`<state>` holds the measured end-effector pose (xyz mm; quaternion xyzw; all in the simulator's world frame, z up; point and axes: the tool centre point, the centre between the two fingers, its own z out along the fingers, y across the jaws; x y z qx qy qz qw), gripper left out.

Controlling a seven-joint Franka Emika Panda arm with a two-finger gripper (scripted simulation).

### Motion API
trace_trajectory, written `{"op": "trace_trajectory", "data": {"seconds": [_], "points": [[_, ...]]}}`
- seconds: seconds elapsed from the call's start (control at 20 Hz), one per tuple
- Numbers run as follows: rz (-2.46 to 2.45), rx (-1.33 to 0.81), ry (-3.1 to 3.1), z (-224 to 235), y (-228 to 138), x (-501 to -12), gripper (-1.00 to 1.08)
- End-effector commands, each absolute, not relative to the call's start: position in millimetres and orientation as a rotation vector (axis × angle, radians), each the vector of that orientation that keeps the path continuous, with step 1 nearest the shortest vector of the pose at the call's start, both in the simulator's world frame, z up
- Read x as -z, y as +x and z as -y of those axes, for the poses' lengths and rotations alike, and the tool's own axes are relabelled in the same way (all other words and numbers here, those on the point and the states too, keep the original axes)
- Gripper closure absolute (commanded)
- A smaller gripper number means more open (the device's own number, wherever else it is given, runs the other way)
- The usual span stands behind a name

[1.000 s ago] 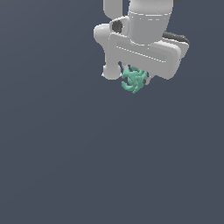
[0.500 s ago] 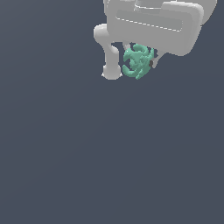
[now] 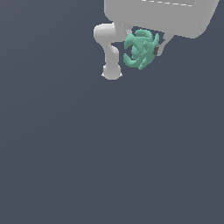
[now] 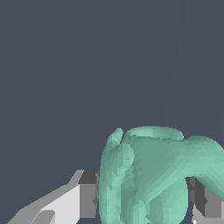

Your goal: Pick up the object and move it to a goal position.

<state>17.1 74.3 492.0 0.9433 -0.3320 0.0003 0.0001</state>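
Flat, even simulator light, moderately dim; dark slate background uniform, no cast shadows, no glare. Soft shading only on the object (image 3: 141,49) and white gripper (image 3: 142,43) body. Edges sharp, no blur or distortion. Wrist view: object (image 4: 153,179) shows coarse faceting close up.

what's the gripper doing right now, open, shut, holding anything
Gripper: shut on the teal-green clawed object, which sits between its fingers in the wrist view.
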Motion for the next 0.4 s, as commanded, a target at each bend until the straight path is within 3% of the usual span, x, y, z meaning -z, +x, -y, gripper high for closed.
{"op": "trace_trajectory", "data": {"seconds": [0.0,0.35], "points": [[1.043,-0.001,2.963,-74.2,18.7,-496.6,1.08],[1.043,-0.001,2.963,-74.2,20.4,-500.6,1.08]]}}
